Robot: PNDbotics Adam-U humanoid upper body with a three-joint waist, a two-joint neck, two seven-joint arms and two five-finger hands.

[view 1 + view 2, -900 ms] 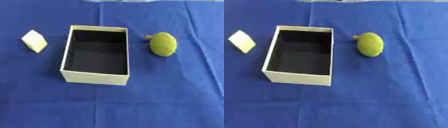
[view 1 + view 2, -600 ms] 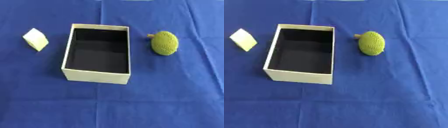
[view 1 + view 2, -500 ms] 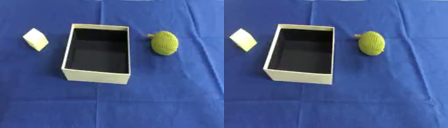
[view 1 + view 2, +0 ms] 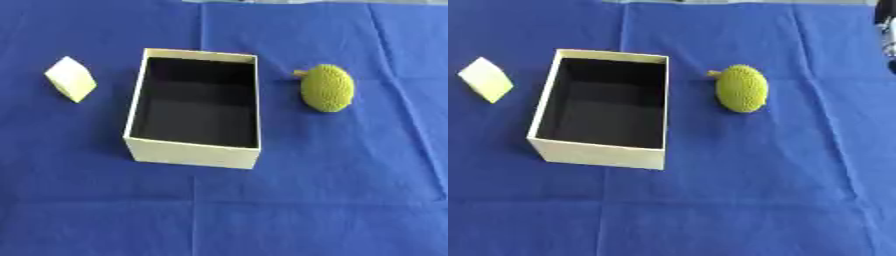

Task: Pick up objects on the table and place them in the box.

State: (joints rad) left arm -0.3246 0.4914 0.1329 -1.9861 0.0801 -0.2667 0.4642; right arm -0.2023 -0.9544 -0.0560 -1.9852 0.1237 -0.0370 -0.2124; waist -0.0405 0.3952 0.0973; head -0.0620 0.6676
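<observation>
Box [image 4: 194, 155] sits between pale block [image 4: 71, 79] and green fruit [image 4: 327, 88]; hands perhaps unseen.

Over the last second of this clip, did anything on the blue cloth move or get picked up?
Nothing visibly changed. The open cream box with the dark inside stays empty, the pale yellow block lies to its left, and the bumpy green oval fruit to its right. No hand holds anything.

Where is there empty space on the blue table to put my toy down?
The whole near side of the blue cloth, in front of the box, is bare. It is tighter between the box and the pale block, and between the box and the bumpy green fruit.
</observation>
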